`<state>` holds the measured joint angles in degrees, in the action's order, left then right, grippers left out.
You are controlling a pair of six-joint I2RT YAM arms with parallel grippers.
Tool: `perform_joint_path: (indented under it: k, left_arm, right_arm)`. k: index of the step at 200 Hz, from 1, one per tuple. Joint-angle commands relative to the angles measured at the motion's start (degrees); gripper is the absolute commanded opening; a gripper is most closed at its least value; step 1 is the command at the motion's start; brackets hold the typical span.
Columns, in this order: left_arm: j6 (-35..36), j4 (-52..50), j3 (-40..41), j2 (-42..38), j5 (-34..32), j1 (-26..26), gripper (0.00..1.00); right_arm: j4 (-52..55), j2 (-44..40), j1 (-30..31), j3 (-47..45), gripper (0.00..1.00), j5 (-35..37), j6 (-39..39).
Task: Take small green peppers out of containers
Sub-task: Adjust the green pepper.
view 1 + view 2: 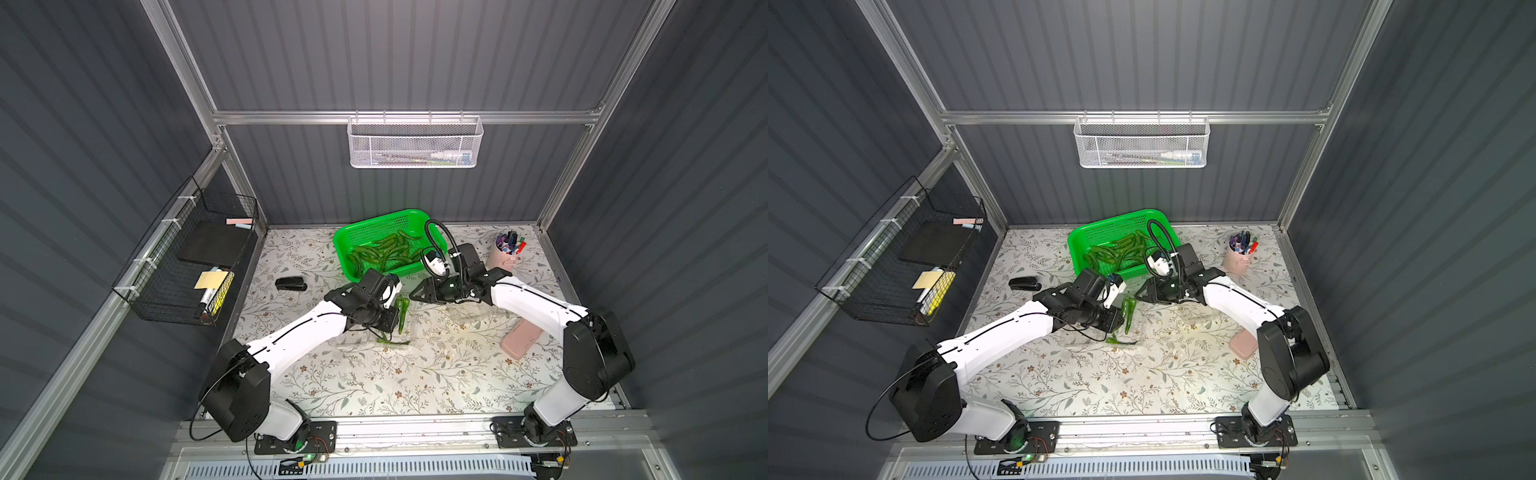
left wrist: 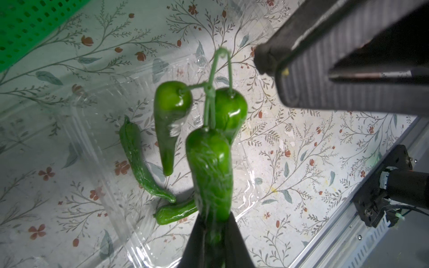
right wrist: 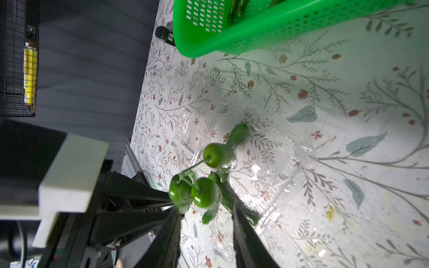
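My left fingers point(image 2: 239, 248) clamped on one pepper point(image 2: 210, 167), two more dangling by tangled stems, above the clear container point(image 2: 97, 143) | right fingers point(image 3: 246, 236) apart, empty | two peppers point(image 2: 137, 160) lie inside | light, glossy, slippery; I'd grip mid-body, not stems

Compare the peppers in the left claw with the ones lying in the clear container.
The held peppers hang in the air as three, stems tangled, one pinched in the left claw; the lying peppers are two, flat in the clear container. The held peppers look plumper; one of the lying peppers is slimmer and darker. Both groups are glossy green.
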<state>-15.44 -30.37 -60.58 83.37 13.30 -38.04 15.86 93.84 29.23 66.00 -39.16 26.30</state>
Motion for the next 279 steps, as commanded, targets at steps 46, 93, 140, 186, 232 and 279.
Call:
perform_joint_path:
  k: [46,93,140,186,232,279]
  left_arm:
    - [0.9,0.6,-0.1,-0.4,2.0,0.2,0.00]
    - [0.9,0.4,0.2,-1.1,1.5,0.2,0.00]
    - [0.4,1.3,1.4,-0.1,0.7,1.0,0.00]
    - [-0.3,2.2,2.1,1.3,-2.1,4.6,0.99]
    - [0.0,3.4,0.3,0.1,-0.9,5.5,0.99]
    - [1.4,3.4,-1.3,1.3,0.1,5.7,0.98]
  right_arm:
    - [-2.4,3.8,2.0,3.4,0.31,-2.1,-1.4]
    - [-2.8,5.7,2.3,3.2,0.19,-2.5,-1.3]
    - [-4.2,4.7,2.6,1.7,0.05,-2.2,-0.9]
    - [3.5,2.3,4.1,3.6,0.02,5.8,-6.7]
    - [18.7,-0.2,10.7,8.2,0.03,23.4,-18.0]
    - [21.3,-2.0,21.9,8.0,0.02,56.9,-27.3]
